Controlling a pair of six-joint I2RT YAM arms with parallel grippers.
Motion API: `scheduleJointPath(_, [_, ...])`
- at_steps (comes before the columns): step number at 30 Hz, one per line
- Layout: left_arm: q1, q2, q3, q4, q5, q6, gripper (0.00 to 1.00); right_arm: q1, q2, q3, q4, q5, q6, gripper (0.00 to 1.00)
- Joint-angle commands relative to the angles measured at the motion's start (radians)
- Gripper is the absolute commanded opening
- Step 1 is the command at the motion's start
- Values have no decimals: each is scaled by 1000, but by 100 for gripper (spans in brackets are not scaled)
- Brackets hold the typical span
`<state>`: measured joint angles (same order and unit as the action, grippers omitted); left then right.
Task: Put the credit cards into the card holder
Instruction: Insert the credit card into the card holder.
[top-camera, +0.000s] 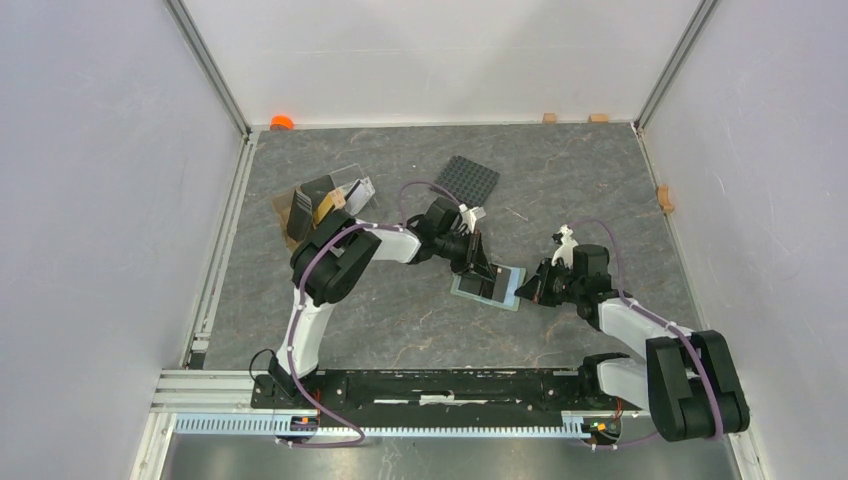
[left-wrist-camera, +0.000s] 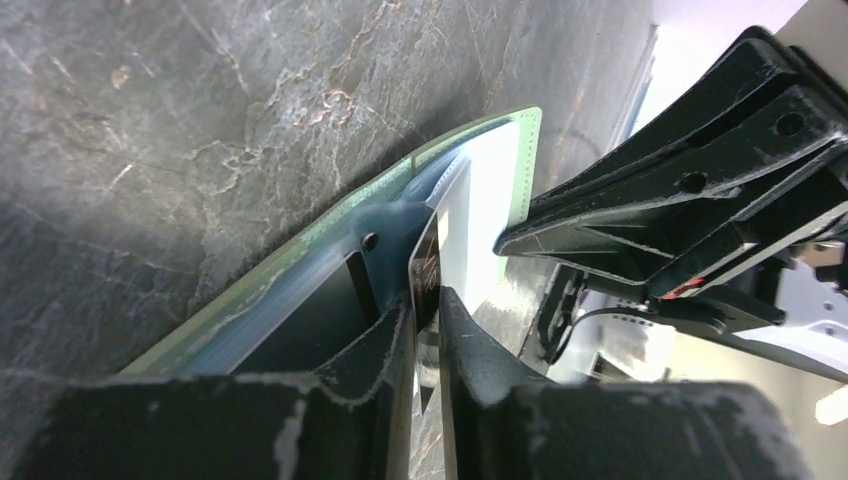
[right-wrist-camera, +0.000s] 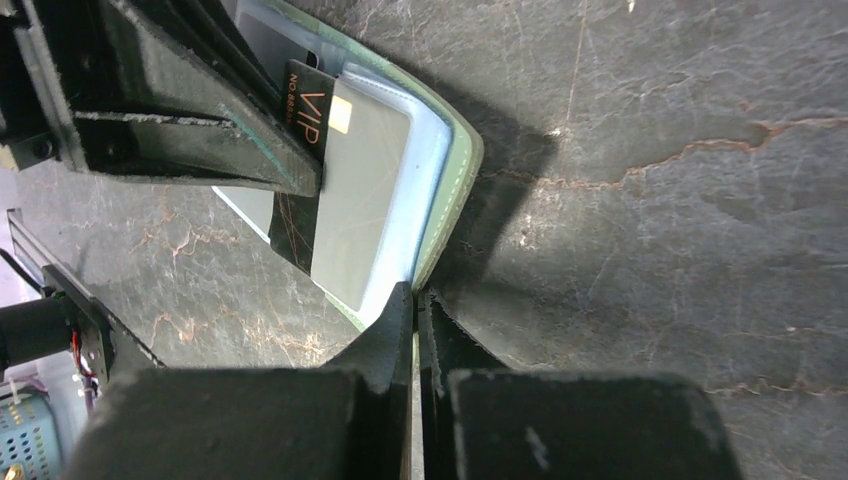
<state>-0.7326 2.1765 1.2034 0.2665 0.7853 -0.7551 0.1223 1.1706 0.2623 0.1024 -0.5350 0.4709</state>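
The sage-green card holder (top-camera: 490, 287) lies open mid-table, its light blue inside up. A black "VIP" credit card (right-wrist-camera: 300, 110) stands partly in its pocket, beside a grey card (right-wrist-camera: 360, 190) lying in the holder. My left gripper (left-wrist-camera: 425, 300) straddles the black card (left-wrist-camera: 427, 265); its jaws stand slightly apart, and the gap is wider than the card. My right gripper (right-wrist-camera: 415, 292) is shut on the holder's green edge (right-wrist-camera: 455, 190). From above, the left gripper (top-camera: 478, 262) sits over the holder and the right gripper (top-camera: 527, 290) at the holder's right edge.
A brown tray (top-camera: 290, 228) with more cards stands at the back left. A black studded plate (top-camera: 466, 180) lies behind the holder. An orange object (top-camera: 282, 122) and small wooden blocks (top-camera: 549, 118) sit along the back wall, another block (top-camera: 664, 197) at the right wall.
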Motion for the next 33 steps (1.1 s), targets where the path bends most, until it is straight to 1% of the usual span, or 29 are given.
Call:
scheduleJointPath(1, [-20, -92, 74, -259, -127, 183, 24, -2, -41, 10, 15, 66, -15, 0])
scheduleJointPath(3, [-21, -109, 98, -334, -143, 216, 31, -1, -43, 6, 13, 74, -18, 0])
scheduleJointPath(6, [-21, -129, 138, -419, -175, 277, 39, -1, -43, 1, 11, 79, -19, 0])
scheduleJointPath(10, [-21, -159, 173, -494, -197, 329, 43, -1, -43, 0, 9, 82, -20, 0])
scheduleJointPath(15, [-21, -210, 187, -519, -205, 353, 45, -2, -43, 5, 2, 82, -24, 0])
scheduleJointPath(18, [-27, -219, 167, -504, -195, 333, 46, -1, -44, 7, -2, 81, -25, 0])
scheduleJointPath(25, [-68, -124, 178, -532, -197, 304, 48, -2, -53, 10, -12, 72, -26, 0])
scheduleJointPath(33, [-86, -71, 197, -531, -206, 297, 46, -1, -66, 7, -4, 48, -22, 0])
